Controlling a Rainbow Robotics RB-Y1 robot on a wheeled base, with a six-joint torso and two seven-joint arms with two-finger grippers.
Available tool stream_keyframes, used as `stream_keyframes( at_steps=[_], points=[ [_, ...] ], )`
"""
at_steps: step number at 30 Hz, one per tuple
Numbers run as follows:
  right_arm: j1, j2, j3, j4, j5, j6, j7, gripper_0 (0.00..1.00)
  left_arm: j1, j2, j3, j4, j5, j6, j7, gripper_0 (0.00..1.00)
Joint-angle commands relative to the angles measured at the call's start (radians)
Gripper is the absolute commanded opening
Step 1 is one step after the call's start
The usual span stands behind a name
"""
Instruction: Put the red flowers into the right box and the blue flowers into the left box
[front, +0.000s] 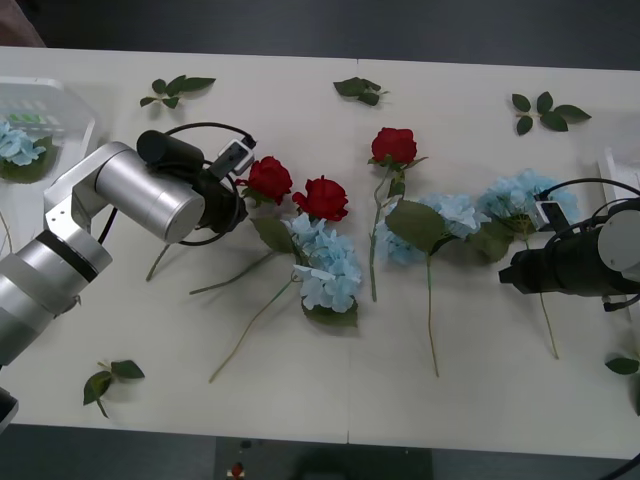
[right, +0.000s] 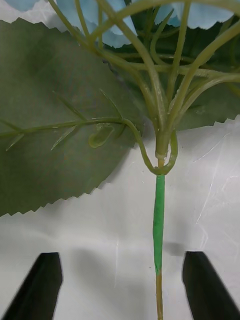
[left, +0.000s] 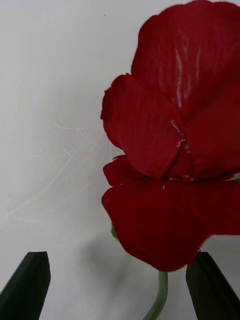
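While the left pincer (left: 117, 285) gapes at a rose (front: 268, 178) left of centre, the right pincer (right: 120, 285) straddles, wide open, a blue flower's stem (right: 158, 225) at right.

Three red flowers (front: 322, 197) and blue flowers (front: 327, 262) lie loose mid-table; left box (front: 78, 125) far left.

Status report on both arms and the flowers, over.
Left end effector open at the leftmost red rose. Right end effector open, straddling a blue flower stem. One blue flower lies in the left box. Nothing blocking.
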Motion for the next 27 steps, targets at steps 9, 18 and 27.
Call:
stream_keyframes(
  at_steps=[9,18,27],
  points=[
    [-0.015,-0.008,-0.01,-0.012,0.008,-0.015,0.04,0.0,-0.028,0.002,-0.016,0.005,-0.004,-0.014,-0.005,0.0],
    [-0.025,-0.042,-0.041,-0.012,-0.077,0.017,0.046,0.0,-0.046,0.006,-0.013,-0.002,0.031,-0.046,0.011,0.0],
    [-0.031,-0.049,-0.044,-0.02,-0.094,0.017,0.06,1.0,-0.052,0.061,0.097,-0.141,0.249,0.017,0.044,0.0]
  ],
)
